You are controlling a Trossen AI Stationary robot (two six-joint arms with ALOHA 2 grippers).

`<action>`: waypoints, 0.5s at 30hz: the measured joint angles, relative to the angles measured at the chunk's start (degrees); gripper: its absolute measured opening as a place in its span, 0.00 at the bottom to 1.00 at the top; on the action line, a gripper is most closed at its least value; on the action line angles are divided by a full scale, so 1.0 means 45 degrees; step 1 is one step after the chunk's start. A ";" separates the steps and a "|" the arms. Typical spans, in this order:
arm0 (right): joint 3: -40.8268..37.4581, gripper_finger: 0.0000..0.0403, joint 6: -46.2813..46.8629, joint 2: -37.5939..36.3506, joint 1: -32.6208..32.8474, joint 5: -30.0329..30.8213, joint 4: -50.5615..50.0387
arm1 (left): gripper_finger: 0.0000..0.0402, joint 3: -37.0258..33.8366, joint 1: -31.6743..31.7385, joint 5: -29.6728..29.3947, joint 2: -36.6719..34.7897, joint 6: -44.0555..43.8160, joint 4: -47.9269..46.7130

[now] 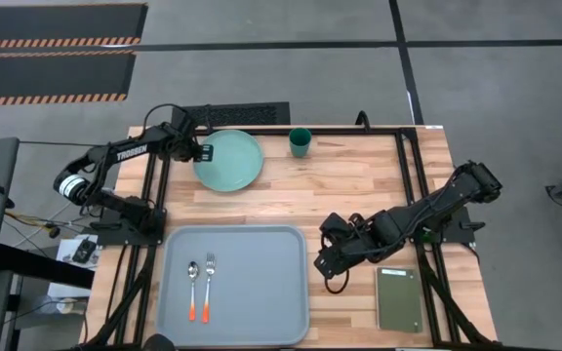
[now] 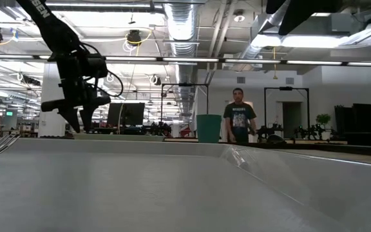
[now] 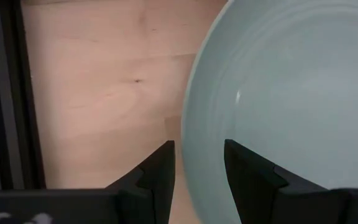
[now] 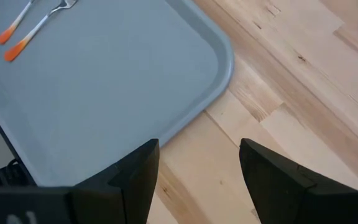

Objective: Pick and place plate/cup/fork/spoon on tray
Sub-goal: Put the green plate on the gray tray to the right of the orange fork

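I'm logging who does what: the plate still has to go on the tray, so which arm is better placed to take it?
The left. Its gripper is open at the plate's rim, fingers either side of the edge. The right gripper is open beside the tray, far from the plate.

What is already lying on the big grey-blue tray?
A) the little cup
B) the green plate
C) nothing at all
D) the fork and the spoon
D: the fork and spoon lie side by side on the tray; the plate and cup sit on the table.
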 joint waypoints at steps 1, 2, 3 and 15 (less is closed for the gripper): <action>0.0001 0.62 -0.0006 0.0000 0.0000 0.0005 -0.0002 | 0.31 0.0000 0.0000 0.0010 0.0000 0.0072 -0.0048; 0.0002 0.62 -0.0024 0.0000 0.0000 0.0011 0.0000 | 0.31 0.0000 -0.0008 0.0028 0.0000 0.0076 -0.0109; 0.0001 0.62 -0.0024 0.0000 0.0000 0.0011 0.0000 | 0.31 0.0000 -0.0036 0.0114 0.0011 0.0053 -0.0173; 0.0003 0.62 0.0006 0.0005 -0.0005 0.0147 0.0000 | 0.30 0.0006 -0.1057 0.0168 0.0983 -0.0483 -0.0560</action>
